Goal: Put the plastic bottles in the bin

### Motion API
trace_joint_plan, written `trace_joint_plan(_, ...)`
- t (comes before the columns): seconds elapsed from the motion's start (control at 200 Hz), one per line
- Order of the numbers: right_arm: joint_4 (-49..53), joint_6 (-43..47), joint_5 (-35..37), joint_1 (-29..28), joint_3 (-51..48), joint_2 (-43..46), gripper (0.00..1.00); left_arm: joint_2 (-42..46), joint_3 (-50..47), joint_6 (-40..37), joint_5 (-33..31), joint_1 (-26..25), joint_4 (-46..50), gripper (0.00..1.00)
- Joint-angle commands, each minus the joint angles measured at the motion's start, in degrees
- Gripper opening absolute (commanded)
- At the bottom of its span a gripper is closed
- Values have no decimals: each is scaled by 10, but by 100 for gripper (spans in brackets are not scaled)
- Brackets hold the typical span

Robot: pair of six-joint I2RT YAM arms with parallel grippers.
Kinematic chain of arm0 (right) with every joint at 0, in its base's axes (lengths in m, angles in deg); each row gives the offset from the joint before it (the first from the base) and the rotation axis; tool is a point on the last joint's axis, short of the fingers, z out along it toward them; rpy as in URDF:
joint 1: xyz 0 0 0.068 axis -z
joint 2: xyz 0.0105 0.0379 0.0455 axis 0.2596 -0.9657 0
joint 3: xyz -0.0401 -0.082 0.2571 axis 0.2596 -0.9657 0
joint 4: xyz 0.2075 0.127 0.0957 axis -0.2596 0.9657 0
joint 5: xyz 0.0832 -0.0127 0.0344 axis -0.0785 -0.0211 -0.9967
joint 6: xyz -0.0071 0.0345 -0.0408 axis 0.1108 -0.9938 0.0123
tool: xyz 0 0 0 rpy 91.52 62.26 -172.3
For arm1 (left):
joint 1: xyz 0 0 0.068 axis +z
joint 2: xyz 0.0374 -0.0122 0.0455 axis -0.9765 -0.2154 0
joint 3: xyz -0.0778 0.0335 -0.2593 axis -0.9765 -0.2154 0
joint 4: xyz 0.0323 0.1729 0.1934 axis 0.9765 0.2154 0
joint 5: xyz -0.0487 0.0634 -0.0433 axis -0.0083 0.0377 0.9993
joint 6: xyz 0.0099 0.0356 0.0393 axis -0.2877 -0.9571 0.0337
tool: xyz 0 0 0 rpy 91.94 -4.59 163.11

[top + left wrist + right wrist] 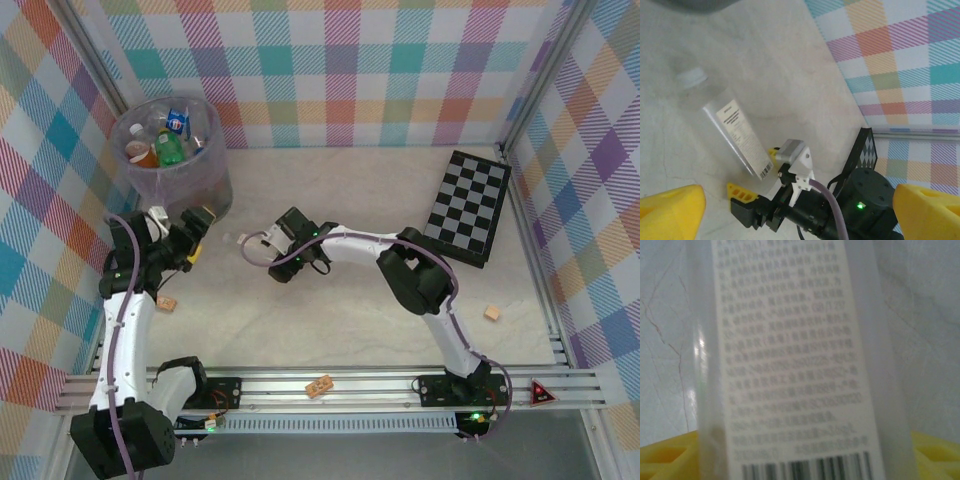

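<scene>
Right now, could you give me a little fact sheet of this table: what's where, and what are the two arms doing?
bin: tall round translucent grey plastic bucket, far left corner
bottles in bin: several, one green
loose bottle: clear plastic, white cap and label, lying on the table
right gripper: jaws either side of that bottle's base end; grip unclear
left gripper: open, empty, near the bin
other: black-and-white checkerboard; small tan wooden blocks
</scene>
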Motion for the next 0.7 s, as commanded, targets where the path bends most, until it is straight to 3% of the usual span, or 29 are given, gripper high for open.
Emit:
trace_joint_plan(0.0,-15,-8,-1,-6,-21,47,72,1,-8,32,18,-19,-55,96)
trace_joint_plan(0.285,-25,-2,-6,-6,-67,108,57,-13,-35,57,-14,-72,-95,96)
trace_joint_plan(0.36,-24,1,-3,-6,-82,127,49,-18,-49,75,-6,-76,-133,96)
trace_joint_plan(0.455,-21,-2,4,-5,-105,156,51,-21,-61,98,-1,-79,-160,96)
trace_joint_plan(0.57,0,-24,63,-4,-130,200,51,-20,-74,129,1,-91,-193,99)
trace_joint_plan(0.695,-4,-79,102,-2,-176,270,51,-19,-109,204,-11,-131,-290,100)
